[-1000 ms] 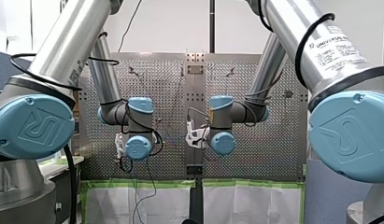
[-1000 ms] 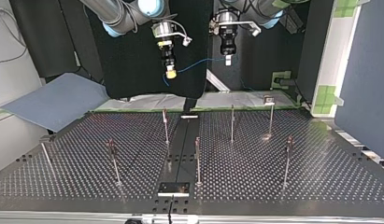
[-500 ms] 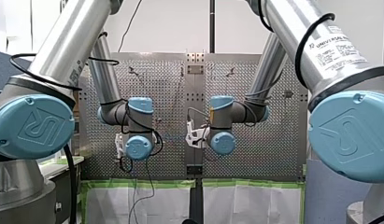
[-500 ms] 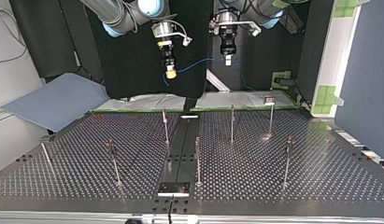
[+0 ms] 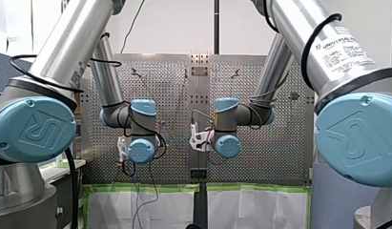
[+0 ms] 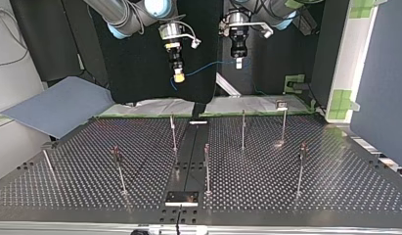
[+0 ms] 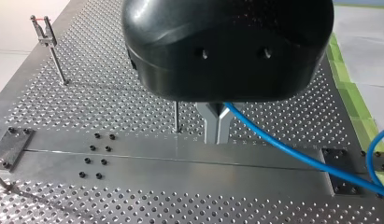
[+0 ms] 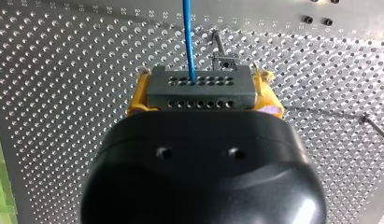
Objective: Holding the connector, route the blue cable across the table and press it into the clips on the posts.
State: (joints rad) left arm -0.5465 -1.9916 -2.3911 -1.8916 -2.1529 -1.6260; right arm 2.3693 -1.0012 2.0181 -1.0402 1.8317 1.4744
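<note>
The thin blue cable [image 6: 208, 66] hangs in the air between my two grippers, high above the perforated table [image 6: 296, 196]. My right gripper [image 6: 179, 77], at the top view's left, has yellow pads [image 8: 138, 95] shut on a grey connector block [image 8: 201, 100], from which the cable [image 8: 189, 42] leaves. My left gripper [image 6: 239, 62] has its metal fingers [image 7: 211, 126] shut on the cable [image 7: 292, 151], which trails off to one side. Several thin posts with clips stand on the table, such as one [image 6: 173, 132] and another [image 6: 243, 128]. In the front view both grippers are partly visible beside their wrists.
More clip posts stand across the table [image 6: 119, 169] [image 6: 301, 169] [image 6: 283, 120] [image 7: 47, 42]. A small metal plate [image 6: 181, 197] lies at the table's near edge in the top view. A grey-blue sheet [image 6: 56, 105] lies beyond the table's left corner, a dark panel [image 6: 379, 73] at the right.
</note>
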